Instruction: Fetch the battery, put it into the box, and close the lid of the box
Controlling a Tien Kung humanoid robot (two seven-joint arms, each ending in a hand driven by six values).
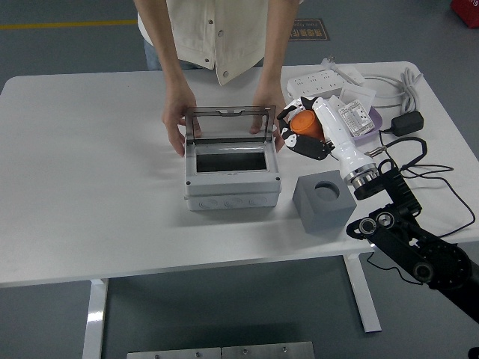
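My right hand (pixel 303 133) was clamped around the orange battery (pixel 305 123), fingers (pixel 308 146) curled on it, holding it up in the air in the right-centre of the frame. The battery sat clear of the grey block (pixel 323 200), whose round socket lay open and facing up, lower in the frame and well apart from my hand. My black arm ran down from the white wrist toward the lower right corner.

The grey box (pixel 232 182) stood on the white surface (pixel 90 187) at the centre of the frame, just to the left of my hand, with its dark inside showing. Its clear lid (pixel 230 126) stood upright at the back edge. A person at the top of the frame held that lid from behind, one hand (pixel 177 123) at its left end and the other hand (pixel 271 120) at its right end, that one close beside my fingers.

In the upper right of the frame lay a white power strip (pixel 323 81), a purple tray (pixel 372 123) holding small white packets, a black adapter (pixel 406 123) and a grey cable (pixel 408 84), with thin black wires trailing along the right side of the surface.
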